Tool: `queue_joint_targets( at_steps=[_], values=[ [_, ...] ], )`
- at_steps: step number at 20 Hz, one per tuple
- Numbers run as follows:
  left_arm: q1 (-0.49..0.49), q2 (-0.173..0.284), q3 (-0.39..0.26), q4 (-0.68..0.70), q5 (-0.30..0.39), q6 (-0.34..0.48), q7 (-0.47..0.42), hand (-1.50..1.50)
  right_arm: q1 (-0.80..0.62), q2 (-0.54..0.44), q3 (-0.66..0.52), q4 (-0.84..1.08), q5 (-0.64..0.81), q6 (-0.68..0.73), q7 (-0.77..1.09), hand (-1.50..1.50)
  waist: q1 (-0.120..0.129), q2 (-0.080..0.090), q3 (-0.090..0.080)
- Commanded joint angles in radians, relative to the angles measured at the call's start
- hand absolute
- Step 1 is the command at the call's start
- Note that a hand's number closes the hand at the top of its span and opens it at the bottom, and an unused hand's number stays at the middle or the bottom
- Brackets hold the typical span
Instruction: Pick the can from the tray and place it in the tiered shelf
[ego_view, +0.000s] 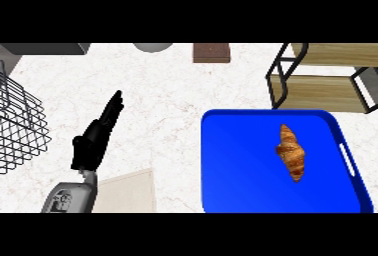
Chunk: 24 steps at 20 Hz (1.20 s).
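1. Nearest in, the left hand (94, 140) comes up from the lower edge on its grey forearm (70, 197), fingers stretched out straight and pointing away up the worktop (162, 100). It is released and grasps nothing.
2. Just right of that forearm, a pale square panel (127, 192) lies flat on the marbled worktop.
3. Well to the right of the hand sits the blue tray (244, 165), with a white handle slot on its far side. Only a croissant (291, 152) lies in it, lengthwise near the middle.
4. The can is nowhere to be seen: not on the tray, and not on the part of the shelf that shows.
5. Left of the hand, a black wire basket (18, 125) runs off the edge of the view.
6. Further out and to the right, beyond the tray, stands the tiered shelf (325, 80), a black frame with wooden boards, its visible boards bare.
7. Farthest off, ahead of the fingertips: a brown block (210, 52), a grey rounded object (153, 47) and a grey slab (44, 49) in the left corner.
8. The right hand is out of sight entirely.
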Motion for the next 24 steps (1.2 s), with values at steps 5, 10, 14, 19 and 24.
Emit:
queue_joint_targets(
  at_steps=[5,10,14,19,24],
  values=[
    [-0.028,0.016,0.033,0.045,0.021,-0.026,-0.03,0.0,-0.033,-0.129,-0.029,0.227,0.021,-0.092,-0.161,1.5,0.003,0.003,0.0],
    [-0.053,-0.01,0.011,0.037,-0.013,0.005,0.01,0.0,-0.037,-0.141,-0.015,0.357,0.061,-0.208,-0.232,1.5,0.003,0.003,0.0],
    [0.004,0.014,0.011,-0.045,0.021,-0.042,0.051,0.0,-0.016,-0.141,0.05,0.45,0.134,-0.325,-0.333,1.5,0.012,0.003,0.0],
    [-0.035,-0.016,0.003,0.013,-0.033,0.019,0.017,0.0,0.018,-0.14,-0.004,0.584,0.11,-0.49,-0.454,1.5,0.005,0.003,0.001],
    [0.004,-0.007,0.021,0.01,-0.003,-0.002,-0.03,0.0,-0.009,-0.076,-0.143,0.611,-0.111,-0.596,-0.534,1.5,0.009,0.005,0.001]
  ],
)
